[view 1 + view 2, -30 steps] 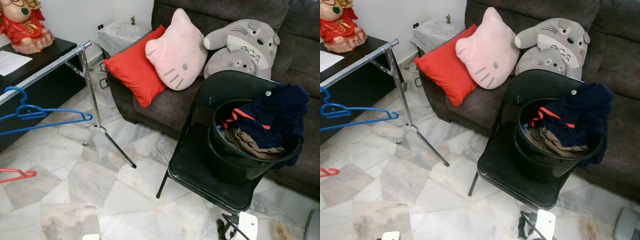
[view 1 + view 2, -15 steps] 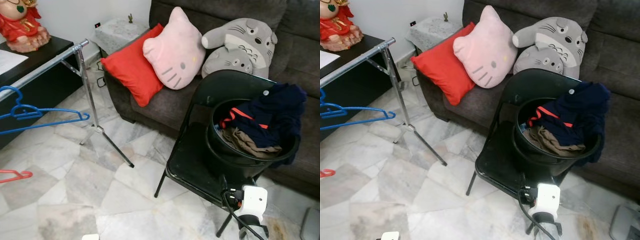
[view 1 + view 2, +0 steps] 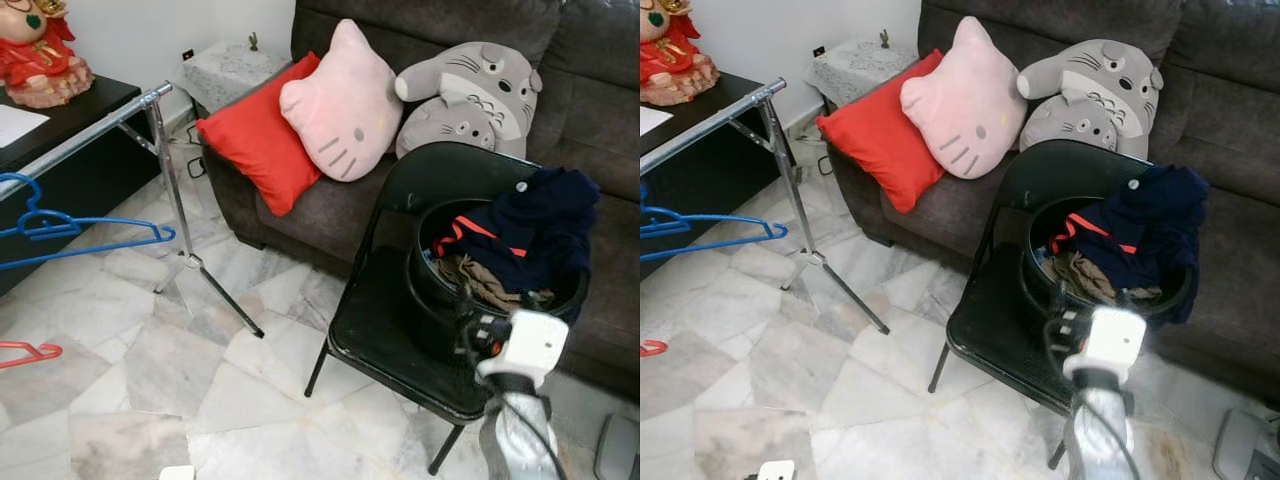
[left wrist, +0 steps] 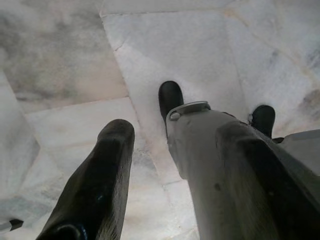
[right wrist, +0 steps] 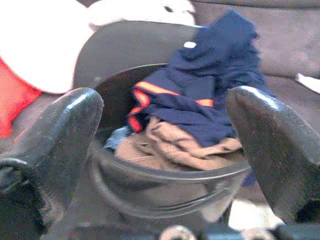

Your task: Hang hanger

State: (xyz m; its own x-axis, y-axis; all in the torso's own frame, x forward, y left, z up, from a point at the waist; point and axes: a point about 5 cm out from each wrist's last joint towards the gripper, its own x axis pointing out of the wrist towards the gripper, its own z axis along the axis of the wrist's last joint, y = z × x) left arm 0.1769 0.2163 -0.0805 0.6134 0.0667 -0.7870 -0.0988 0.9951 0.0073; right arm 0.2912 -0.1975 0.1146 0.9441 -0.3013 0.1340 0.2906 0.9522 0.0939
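Reaching up from the 5 o'clock corner of the head views, the right arm (image 3: 515, 400) points its right gripper (image 5: 165, 150) at the black bucket (image 3: 440, 300). Its fingers (image 5: 55, 145) are spread wide with nothing between them, framing the bucket's rim in the right wrist view. The bucket sits on a black folding chair (image 3: 390, 330) and holds clothes: a navy garment (image 3: 540, 225) with an orange stripe draped over the rim at 3 o'clock, and a tan garment (image 5: 165, 145) beneath it.

A blue hanger (image 3: 80, 235) hangs from the metal rack (image 3: 165, 160) at 9 o'clock in the scene, well apart from the chair. A red hanger (image 3: 30, 352) hangs nearer the camera, near 8 o'clock.

Behind the chair, at 12 o'clock, a dark sofa (image 3: 600, 90) carries a red cushion (image 3: 255, 140), a pink cat-face pillow (image 3: 340, 100) and a grey plush toy (image 3: 470, 90). A red figurine (image 3: 35, 50) stands on the dark worktop (image 3: 70, 110) at 10 o'clock.

The left gripper (image 4: 175, 165) hangs over the floor, its fingers (image 4: 95, 185) parted and holding nothing.
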